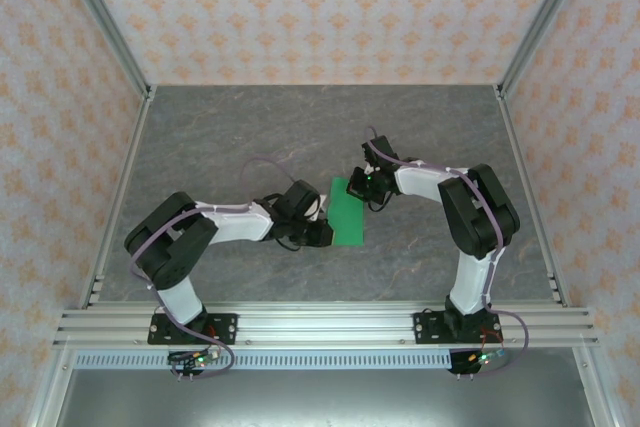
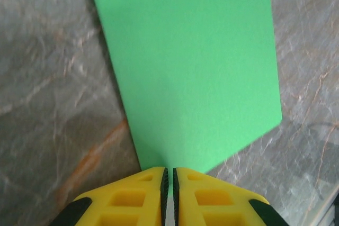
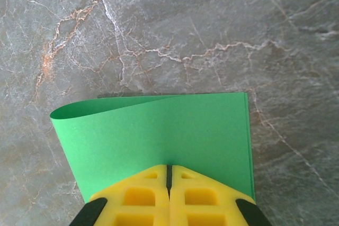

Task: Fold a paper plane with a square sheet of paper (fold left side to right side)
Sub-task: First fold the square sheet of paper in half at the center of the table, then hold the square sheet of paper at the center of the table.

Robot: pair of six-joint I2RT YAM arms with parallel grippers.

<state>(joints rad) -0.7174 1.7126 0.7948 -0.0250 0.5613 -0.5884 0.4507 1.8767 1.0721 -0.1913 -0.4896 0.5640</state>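
Pose: left arm [image 1: 235,222], right arm [image 1: 430,182] bent inward over surface [image 1: 250,137]; left gripper [image 2: 169,175] slightly open at green paper [image 2: 196,67] edge, right gripper [image 3: 169,169] clamped on its curled side.

I count one green sheet of paper [image 1: 347,213] on my screens, lying on the one grey marbled desk [image 1: 250,127]. Arms: two, a left arm [image 1: 235,222] and a right arm [image 1: 425,182]. Tools: two, the left tool [image 2: 168,170] and the right tool [image 3: 169,166]. I make out two yellow fingers [image 2: 151,177] on each tool, so four in all. Two black base plates [image 1: 195,328] sit under the arms at the near rail. Patterned walls [image 1: 320,7] around the desk: three.
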